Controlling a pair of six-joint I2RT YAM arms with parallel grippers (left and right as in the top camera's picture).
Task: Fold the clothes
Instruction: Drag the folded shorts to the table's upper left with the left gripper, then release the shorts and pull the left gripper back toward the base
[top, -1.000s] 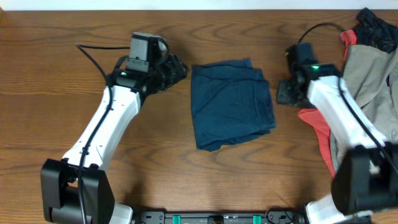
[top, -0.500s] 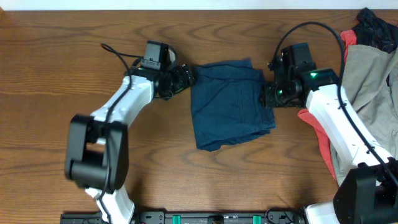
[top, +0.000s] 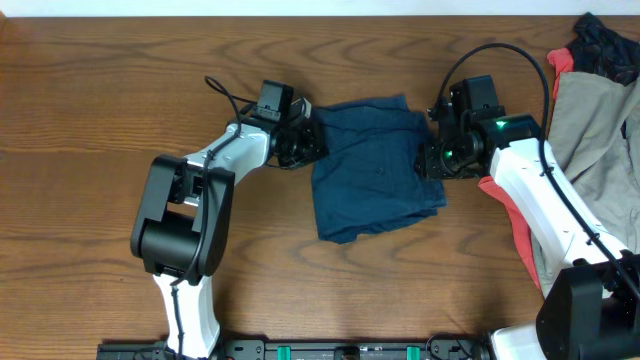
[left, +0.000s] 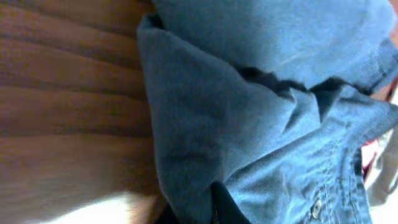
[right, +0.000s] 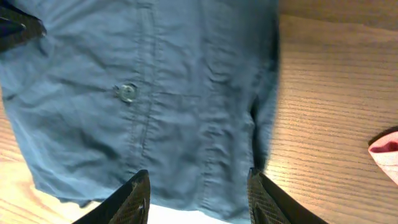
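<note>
Folded dark navy-blue denim shorts (top: 375, 170) on wooden surface (top: 100, 120), left end effector (top: 308, 143) at one edge, grip unclear, right end effector (right: 196, 190) spread over another.

Overhead, my left gripper (top: 305, 142) hides its own fingertips under the wrist body. Its wrist camera gives me only blurred shorts (left: 249, 124) and bare table, so I can't read the jaws. The beige garment (top: 592, 130) is cut by the right edge.
</note>
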